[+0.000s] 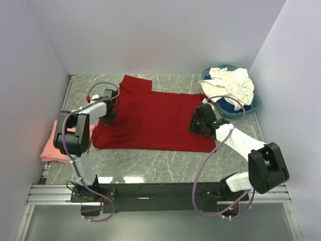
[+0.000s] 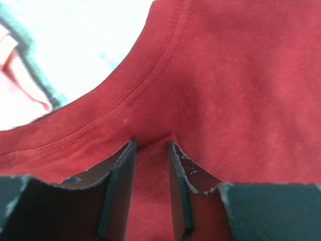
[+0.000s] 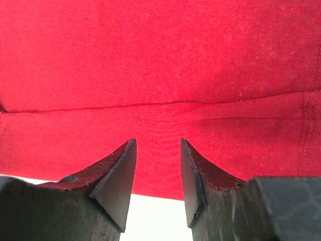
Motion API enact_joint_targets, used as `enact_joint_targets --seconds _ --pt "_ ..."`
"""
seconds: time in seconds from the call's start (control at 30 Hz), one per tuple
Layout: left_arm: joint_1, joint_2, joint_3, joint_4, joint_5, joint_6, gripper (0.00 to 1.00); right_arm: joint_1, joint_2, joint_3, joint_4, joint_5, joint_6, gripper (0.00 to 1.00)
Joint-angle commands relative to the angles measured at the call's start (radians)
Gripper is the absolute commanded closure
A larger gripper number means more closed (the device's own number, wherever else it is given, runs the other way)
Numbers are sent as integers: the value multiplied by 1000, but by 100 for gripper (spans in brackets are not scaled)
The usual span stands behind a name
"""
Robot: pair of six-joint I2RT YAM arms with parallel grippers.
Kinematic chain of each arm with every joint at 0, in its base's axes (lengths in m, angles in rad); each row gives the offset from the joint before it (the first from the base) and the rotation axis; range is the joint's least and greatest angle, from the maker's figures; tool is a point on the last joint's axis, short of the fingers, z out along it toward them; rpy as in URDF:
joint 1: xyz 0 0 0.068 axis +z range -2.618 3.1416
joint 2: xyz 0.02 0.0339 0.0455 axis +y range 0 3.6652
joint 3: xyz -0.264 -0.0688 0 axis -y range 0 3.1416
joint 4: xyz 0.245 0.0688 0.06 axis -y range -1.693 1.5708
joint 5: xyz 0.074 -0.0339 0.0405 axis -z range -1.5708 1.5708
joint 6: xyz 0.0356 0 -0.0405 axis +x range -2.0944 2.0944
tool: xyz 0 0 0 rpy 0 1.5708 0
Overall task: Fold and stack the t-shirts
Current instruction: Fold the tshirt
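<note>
A deep red t-shirt (image 1: 160, 118) lies spread flat across the middle of the table. My left gripper (image 1: 108, 111) sits at its left edge near the collar. In the left wrist view the left gripper (image 2: 151, 143) is part open around a raised fold of the red t-shirt (image 2: 225, 75), just below the neckline seam. My right gripper (image 1: 196, 123) rests at the shirt's right edge. In the right wrist view the right gripper (image 3: 158, 143) stands open, straddling the hem of the red t-shirt (image 3: 150, 60), with red fabric between its fingertips.
A salmon-pink t-shirt (image 1: 50, 148) lies folded at the table's left edge beside the left arm. Cream-white t-shirts (image 1: 230, 83) are heaped in a round blue basin (image 1: 253, 105) at the back right. White walls close in three sides.
</note>
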Motion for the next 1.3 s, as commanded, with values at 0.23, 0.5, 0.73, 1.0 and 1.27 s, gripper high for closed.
enact_joint_targets --seconds 0.23,0.5,0.73,1.0,1.27 --pt "0 5 -5 101 60 52 67 5 11 30 36 -5 -20 53" --pt "0 -48 -20 90 48 57 83 5 17 27 41 -6 -18 55" --pt "0 -96 -46 75 44 50 99 5 27 27 45 -10 -13 55" --pt "0 -171 -83 72 50 47 99 5 36 25 50 -13 -17 55" --pt "0 -203 -66 44 57 49 98 5 42 24 53 -11 -15 56"
